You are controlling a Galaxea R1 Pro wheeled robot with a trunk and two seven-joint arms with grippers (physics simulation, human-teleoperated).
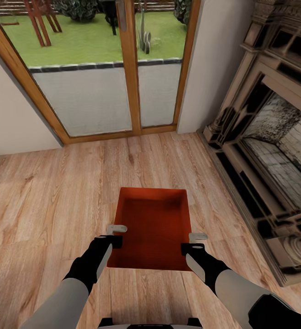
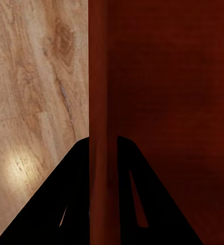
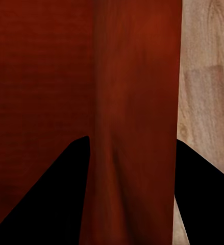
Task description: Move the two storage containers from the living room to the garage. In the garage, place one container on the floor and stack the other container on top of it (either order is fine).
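One red-orange storage container [image 1: 154, 224], open-topped and empty, is in front of me over the living room's light wood planks. My left gripper [image 1: 116, 234] is shut on its left wall, and in the left wrist view the wall [image 2: 99, 102] runs between the two black fingers of the left gripper [image 2: 99, 204]. My right gripper [image 1: 196, 242] is shut on the right wall, which in the right wrist view [image 3: 134, 102] fills the gap of the right gripper [image 3: 132, 204]. I cannot tell whether the bin rests on the planks or hangs above them.
Wood-framed glass garden doors [image 1: 132, 68] stand straight ahead, with white wall [image 1: 13, 119] on each side. A brick fireplace [image 1: 269, 151] with a dark surround lines the right. Wood-plank flooring [image 1: 45, 196] stretches to the left and ahead of the bin.
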